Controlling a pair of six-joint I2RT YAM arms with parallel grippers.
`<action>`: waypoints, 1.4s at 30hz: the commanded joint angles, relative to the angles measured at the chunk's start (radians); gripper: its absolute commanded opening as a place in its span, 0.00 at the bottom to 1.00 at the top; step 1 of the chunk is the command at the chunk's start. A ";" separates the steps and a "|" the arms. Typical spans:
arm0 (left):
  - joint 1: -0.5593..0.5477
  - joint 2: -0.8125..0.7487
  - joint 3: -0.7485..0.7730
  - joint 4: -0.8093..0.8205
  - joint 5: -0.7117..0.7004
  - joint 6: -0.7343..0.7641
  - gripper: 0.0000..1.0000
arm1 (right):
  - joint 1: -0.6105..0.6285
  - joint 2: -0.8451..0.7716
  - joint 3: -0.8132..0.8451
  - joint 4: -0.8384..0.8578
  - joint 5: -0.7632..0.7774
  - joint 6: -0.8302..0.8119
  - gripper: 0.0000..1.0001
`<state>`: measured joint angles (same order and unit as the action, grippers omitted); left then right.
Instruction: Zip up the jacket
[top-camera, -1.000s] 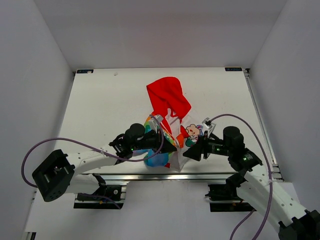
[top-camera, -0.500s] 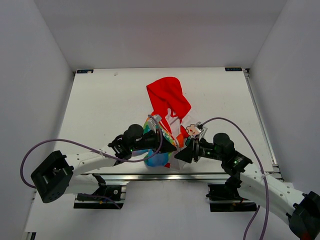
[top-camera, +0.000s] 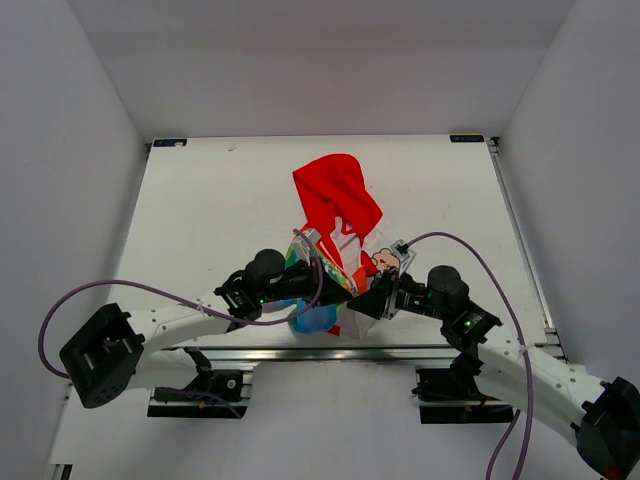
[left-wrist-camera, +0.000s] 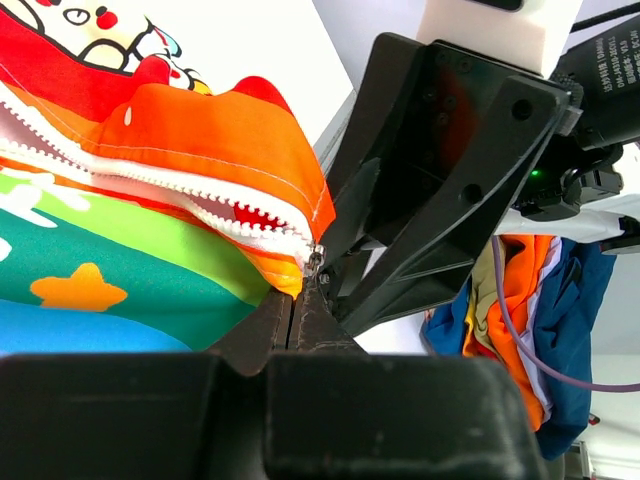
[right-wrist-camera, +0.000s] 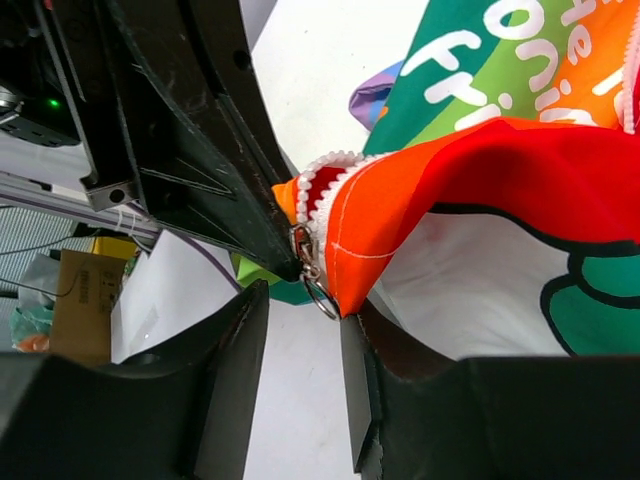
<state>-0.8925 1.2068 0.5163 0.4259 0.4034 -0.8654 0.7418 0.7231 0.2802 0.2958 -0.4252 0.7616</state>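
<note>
Change: within the last second the right claw (right-wrist-camera: 303, 312) has been brought in from the side to the zip slider (right-wrist-camera: 303, 245), and its jaws have been drawn narrower.
Meaning: the approach is judged done. A pinch on the pull ring (right-wrist-camera: 320, 295) is the step in hand, and the zipping itself is not yet begun.
Right claw: released. Its fingers are seen on either side of the pull ring, just below the zip slider, with nothing gripped.
Left claw: (left-wrist-camera: 296, 312) clenched on the jacket's (top-camera: 335, 195) orange hem directly under the zip slider, and kept there throughout as an anchor.
Teeth: (left-wrist-camera: 150, 185) the two white rows are seen splayed apart beyond the zip slider, so the front is open.
Jacket: laid on the bench (top-camera: 200, 200), the rainbow front just beyond the zip slider and the red hood (top-camera: 338, 180) farthest from it.
Wrist views only: the zip slider, the pull ring and the parted teeth are shown here. In the left wrist view the right claw is seen pressed close beside the zip slider.
Top view only: both arms are shown converging on the near hem and the red hood lying away from them. The zip slider is hidden there behind the claws.
</note>
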 joint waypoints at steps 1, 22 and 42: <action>-0.006 -0.032 -0.007 0.011 -0.008 0.002 0.00 | 0.005 -0.025 0.016 0.046 0.014 0.021 0.40; -0.006 -0.035 0.016 -0.098 -0.009 0.086 0.00 | 0.005 0.002 0.089 -0.116 0.017 0.027 0.02; -0.008 -0.021 0.022 -0.158 0.024 0.129 0.00 | 0.005 0.073 0.241 -0.142 0.067 0.134 0.00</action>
<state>-0.8921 1.2003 0.5377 0.3206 0.3988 -0.7551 0.7486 0.8364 0.4355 0.1097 -0.4431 0.8909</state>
